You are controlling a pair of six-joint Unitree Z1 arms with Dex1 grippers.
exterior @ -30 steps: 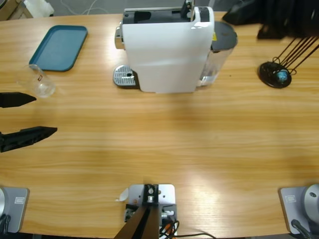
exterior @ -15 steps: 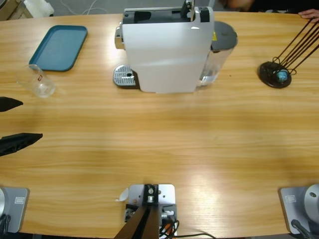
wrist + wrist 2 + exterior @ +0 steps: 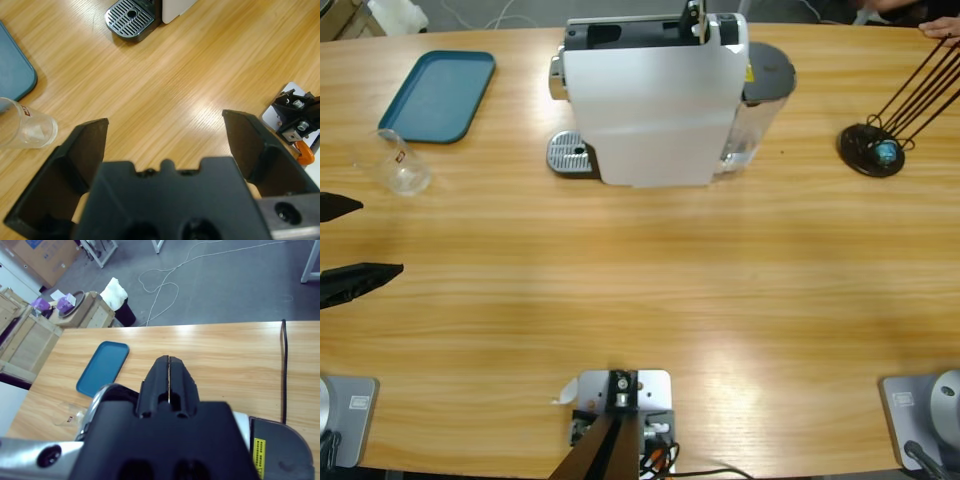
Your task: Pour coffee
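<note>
No coffee showed anywhere. The small clear glass looked empty and sat on the worktop just off the tip of the left gripper's left-hand jaw, not touching it, probably parked there for an easy grab. Well ahead of those jaws was the coffee machine's drip grate, likely where the glass had to go. The left jaws were spread wide with nothing between them. The right gripper had its 2 jaws pressed together, holding nothing, above the white coffee machine. Teal tray sat unused.
</note>
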